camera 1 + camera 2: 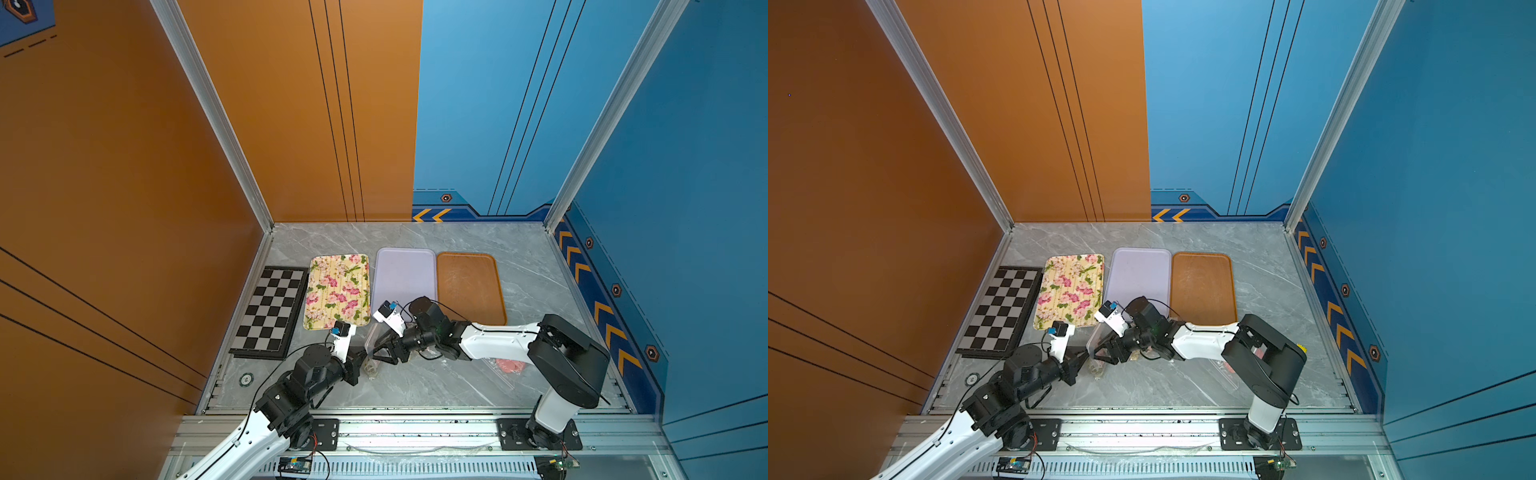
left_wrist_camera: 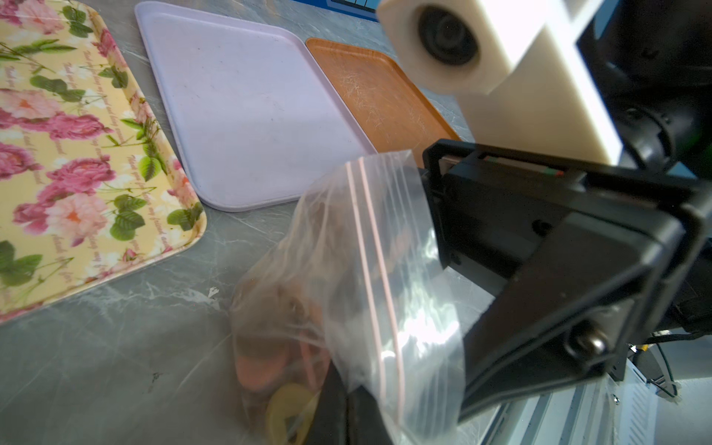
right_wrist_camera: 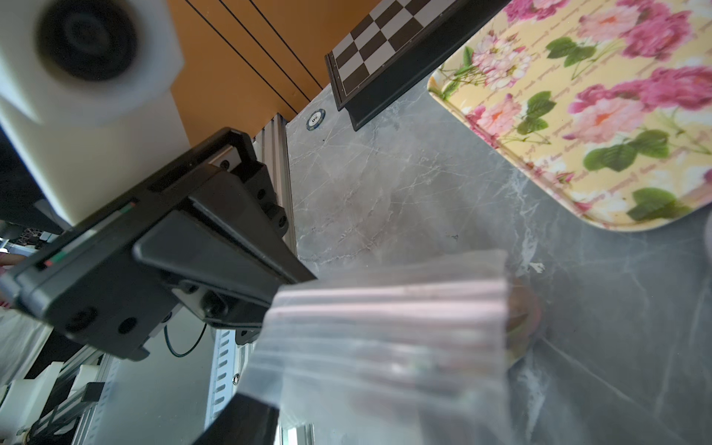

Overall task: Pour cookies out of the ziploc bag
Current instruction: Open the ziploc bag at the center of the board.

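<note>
Ziploc bag (image 2: 385, 239), cookies (image 2: 262, 370) blurred inside (kinds unclear)

Left tool (image 1: 364, 356) is clamped tight; right tool (image 1: 380, 352) faces it, jaws parted.

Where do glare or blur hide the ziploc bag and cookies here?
Left wrist view: bright glare whitens the ziploc bag film, and the cookies behind it look smeared; right wrist view: the bag, near the lens, is out of focus, while the floral tray is sharp; in both top views the clear bag barely shows.
</note>
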Motion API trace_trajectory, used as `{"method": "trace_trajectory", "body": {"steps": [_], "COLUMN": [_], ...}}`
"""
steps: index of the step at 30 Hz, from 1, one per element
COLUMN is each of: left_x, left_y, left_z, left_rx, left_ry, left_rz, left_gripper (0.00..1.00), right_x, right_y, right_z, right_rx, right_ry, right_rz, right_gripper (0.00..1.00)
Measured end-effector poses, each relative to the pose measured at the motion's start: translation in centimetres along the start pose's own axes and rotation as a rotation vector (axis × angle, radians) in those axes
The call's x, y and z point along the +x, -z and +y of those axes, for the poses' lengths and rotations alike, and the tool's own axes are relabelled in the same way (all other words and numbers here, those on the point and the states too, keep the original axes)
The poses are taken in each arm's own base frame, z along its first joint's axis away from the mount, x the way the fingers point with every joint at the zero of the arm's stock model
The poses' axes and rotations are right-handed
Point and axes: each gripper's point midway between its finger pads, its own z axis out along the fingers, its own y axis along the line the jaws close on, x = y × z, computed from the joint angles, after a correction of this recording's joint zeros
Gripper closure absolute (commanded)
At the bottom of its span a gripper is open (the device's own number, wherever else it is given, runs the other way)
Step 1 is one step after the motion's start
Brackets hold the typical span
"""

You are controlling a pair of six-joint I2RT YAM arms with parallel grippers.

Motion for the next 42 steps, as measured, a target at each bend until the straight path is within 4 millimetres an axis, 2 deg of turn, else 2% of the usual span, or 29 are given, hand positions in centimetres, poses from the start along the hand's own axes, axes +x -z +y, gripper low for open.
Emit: {"method": "trace_trajectory", "body": {"steps": [4,8,10,15,21,30,37,38,40,42], "left_x": [-0.1,-0.2,-0.2,-0.2,-0.2,0.0,0.2,0.2,0.3,0.4], "left_y": [0.0,0.0,0.0,0.0,0.0,-0.2,-0.4,-0.4,-0.4,-0.4], "left_z": [-0.1,-0.1,-0.1,-0.1,0.0,0.8,1.2,1.2,1.3,1.3], "left_rx": [0.003,0.003,0.003,0.003,-0.001,-0.045,-0.065,-0.066,-0.067,-0.067], "left_ry": [0.001,0.002,0.002,0.005,0.009,0.034,0.035,0.035,0.035,0.035], "left_rz": [-0.007,-0.007,-0.007,-0.008,-0.009,-0.005,0.005,0.006,0.010,0.012], "left_gripper": [1.00,1.00,1.00,1.00,1.00,1.00,1.00,1.00,1.00,1.00], "right_x": [-0.1,0.1,0.2,0.3,0.1,-1.4,-1.6,-1.6,-1.5,-1.3], "right_y": [0.0,-0.1,-0.1,-0.1,0.1,2.1,2.3,2.3,2.2,1.8], "right_z": [0.1,0.2,0.1,0.0,-0.4,-2.0,-2.6,-2.6,-2.4,-2.3], "right_rx": [-0.001,-0.002,0.001,0.008,0.028,0.110,0.135,0.134,0.119,0.102], "right_ry": [0.005,0.014,0.010,0.017,0.012,-0.005,-0.019,-0.021,-0.026,-0.031], "right_rz": [0.000,0.008,0.011,0.012,0.003,-0.063,-0.073,-0.073,-0.069,-0.061], "right_gripper": [0.58,0.76,0.79,1.00,1.00,1.00,1.00,0.83,0.70,0.64]}}
